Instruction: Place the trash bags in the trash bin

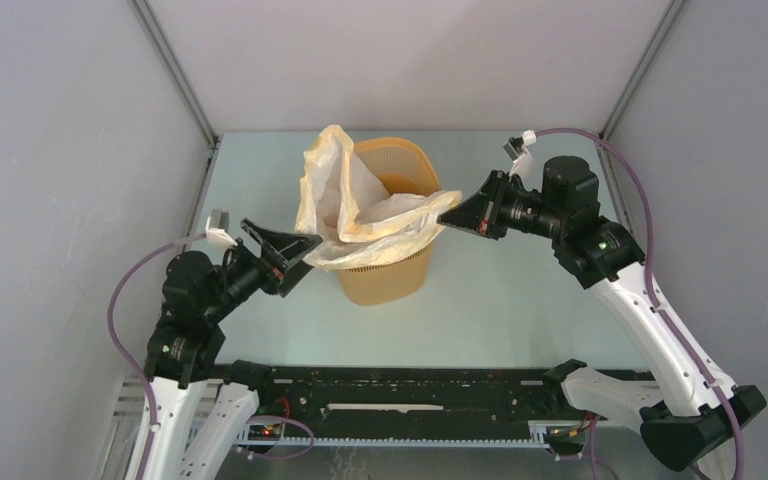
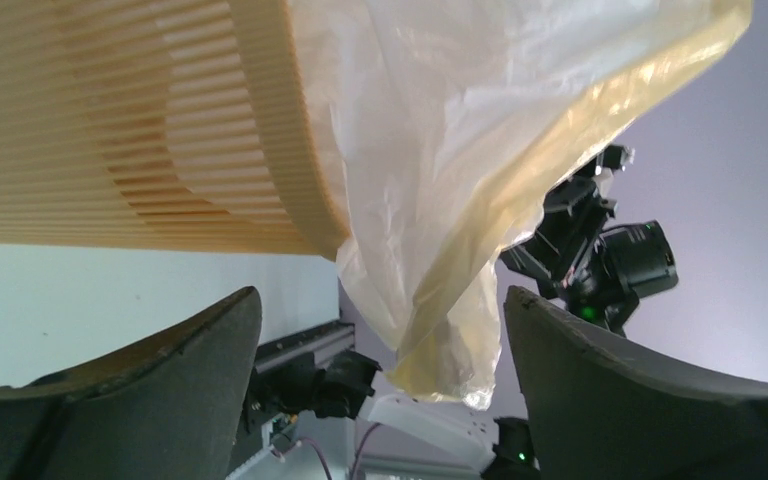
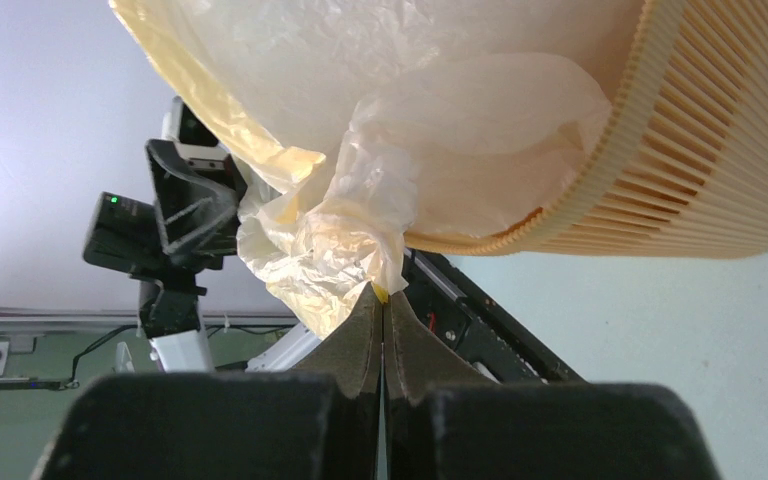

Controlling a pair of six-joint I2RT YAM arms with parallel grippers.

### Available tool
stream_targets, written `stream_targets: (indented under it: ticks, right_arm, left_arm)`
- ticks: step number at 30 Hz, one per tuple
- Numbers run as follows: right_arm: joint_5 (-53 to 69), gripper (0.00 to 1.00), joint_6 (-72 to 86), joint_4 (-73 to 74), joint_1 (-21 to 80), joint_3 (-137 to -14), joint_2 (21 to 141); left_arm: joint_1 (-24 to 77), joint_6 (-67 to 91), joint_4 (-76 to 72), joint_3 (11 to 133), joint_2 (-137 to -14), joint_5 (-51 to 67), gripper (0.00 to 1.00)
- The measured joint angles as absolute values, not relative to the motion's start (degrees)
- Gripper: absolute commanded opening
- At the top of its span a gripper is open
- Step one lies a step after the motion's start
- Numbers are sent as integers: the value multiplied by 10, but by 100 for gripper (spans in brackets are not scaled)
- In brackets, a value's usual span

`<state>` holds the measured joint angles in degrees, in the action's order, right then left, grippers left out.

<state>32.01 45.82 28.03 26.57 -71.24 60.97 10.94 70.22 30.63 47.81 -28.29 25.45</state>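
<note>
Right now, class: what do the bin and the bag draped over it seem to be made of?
The bin: likely rigid moulded plastic, matt orange-yellow, with fine vertical ribs. The bag: thin, translucent cream plastic film, judging by its crinkles and soft sheen.
</note>
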Motion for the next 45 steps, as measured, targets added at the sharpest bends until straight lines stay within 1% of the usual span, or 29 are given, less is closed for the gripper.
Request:
stream_targets:
  ticks: [1,2,4,9,10,12,13,17,19,20,21,22,23,26,27,30,33,39,45]
  right_arm:
    - [321,0,464,271,265,-712,610]
    - [321,0,468,264,264,-712,611]
    - [322,1,473,250,262,-712,614]
    - [324,4,476,248,253,-712,626]
    - [324,6,475,251,251,-712,627]
    - [325,9,473,257,246,-712,626]
    - [325,11,471,259,243,-712,626]
    - [325,17,462,274,229,-712,625]
    - [331,18,457,282,219,-712,626]
    - [333,18,455,284,217,-712,626]
    - [337,13,453,286,215,-712,627]
    - [341,5,451,287,214,-712,628]
    - [343,0,449,288,214,-712,629]
    - [348,0,441,291,214,-712,631]
    - [348,0,439,291,214,-712,631]
    - [348,0,434,295,213,-712,631]
    - [345,0,427,296,212,-710,631]
    - [327,0,416,317,210,-701,635]
    - [307,0,406,335,206,-700,637]
  left_arm:
    - [110,710,299,472,-279,263,82]
    - [109,718,292,465,-277,271,71]
    - [110,731,281,454,-275,278,57]
    - [109,749,265,439,-277,282,31]
    - [109,751,261,439,-279,282,27]
    - [109,752,253,439,-284,281,25]
    - [109,751,250,439,-287,281,27]
    - [109,740,256,439,-296,278,44]
    - [109,735,266,439,-295,278,46]
    - [109,734,270,439,-294,278,43]
    - [109,733,273,439,-291,278,39]
    - [109,733,277,439,-288,278,36]
    - [109,733,278,439,-283,278,34]
    - [109,730,282,439,-272,277,30]
    - [109,730,284,439,-271,276,27]
    - [109,728,290,438,-275,274,14]
    - [109,711,295,439,-297,270,8]
    - [109,671,328,439,-354,261,7]
    - [109,647,364,439,-340,256,14]
